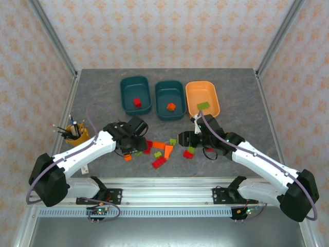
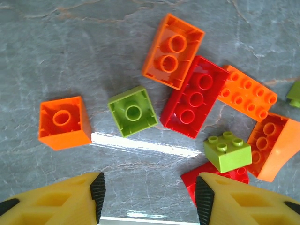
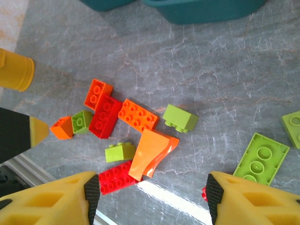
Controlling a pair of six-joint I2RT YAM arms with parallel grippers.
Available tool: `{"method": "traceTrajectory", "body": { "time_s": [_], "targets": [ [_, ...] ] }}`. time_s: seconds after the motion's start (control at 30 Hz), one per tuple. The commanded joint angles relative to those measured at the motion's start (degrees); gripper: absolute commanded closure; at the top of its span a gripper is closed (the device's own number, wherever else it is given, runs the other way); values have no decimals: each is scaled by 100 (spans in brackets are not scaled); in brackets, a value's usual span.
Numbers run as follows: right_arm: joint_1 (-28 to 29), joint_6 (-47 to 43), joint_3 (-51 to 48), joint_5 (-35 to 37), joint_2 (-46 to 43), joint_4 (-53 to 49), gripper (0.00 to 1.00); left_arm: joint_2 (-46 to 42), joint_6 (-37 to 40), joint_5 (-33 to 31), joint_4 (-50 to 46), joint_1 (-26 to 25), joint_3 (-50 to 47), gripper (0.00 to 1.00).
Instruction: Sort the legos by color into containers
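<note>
Several red, orange and light green legos (image 1: 160,151) lie mixed on the grey table between my two grippers. My left gripper (image 2: 151,197) hangs open over the edge of the bricks. A green square brick (image 2: 133,111) and a long red brick (image 2: 193,97) lie just ahead of it, and a red plate (image 2: 206,173) lies partly under its right finger. My right gripper (image 3: 153,194) is open above an orange slope piece (image 3: 151,153) and a red brick (image 3: 115,177). The left teal container (image 1: 125,90) holds a red brick, the middle teal one (image 1: 160,92) an orange brick, the orange one (image 1: 194,94) a green brick.
A yellow pen cup (image 1: 76,134) stands at the table's left, beside my left arm. A long green brick (image 3: 261,158) lies right of the pile near my right finger. The metal rail (image 1: 164,182) runs along the near edge.
</note>
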Motion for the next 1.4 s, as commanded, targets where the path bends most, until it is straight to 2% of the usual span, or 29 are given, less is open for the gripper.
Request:
{"method": "traceTrajectory", "body": {
  "time_s": [0.0, 0.1, 0.2, 0.3, 0.4, 0.53, 0.67, 0.93, 1.07, 1.27, 1.37],
  "targets": [
    [23, 405, -235, 390, -418, 619, 35, -56, -951, -318, -203, 66, -138, 45],
    [25, 793, -451, 736, -824, 1242, 32, -202, -1354, -301, -6, 138, -236, 45],
    [23, 964, -399, 1035, -940, 1440, 25, -351, -1529, -357, 9, 198, -204, 45],
    [51, 742, 59, 426, -421, 1150, 24, -459, -1590, -434, -133, 255, -191, 45],
    [388, 352, 433, 200, 147, 683, 25, -631, -1603, -468, -251, 353, -308, 44],
    [989, -250, 570, 372, 489, 702, 26, -922, -1549, -467, -448, 497, -458, 44],
    [1393, -400, 902, 478, 1037, 495, 27, -1261, -1404, -445, -638, 650, -621, 44],
    [1412, 60, 882, 891, 918, 874, 27, -992, -874, -186, -653, 711, -1131, 44],
    [1410, 316, 971, 924, 699, 1046, 20, -1018, -830, -76, -287, 721, -1330, 36],
    [1298, 688, 1260, 1455, 495, 1032, 0, -640, -748, 82, 180, 811, -1492, 35],
    [1218, 693, 1319, 1241, 575, 975, 0, -460, -604, 5, 187, 845, -1368, 35]
  ]
}}
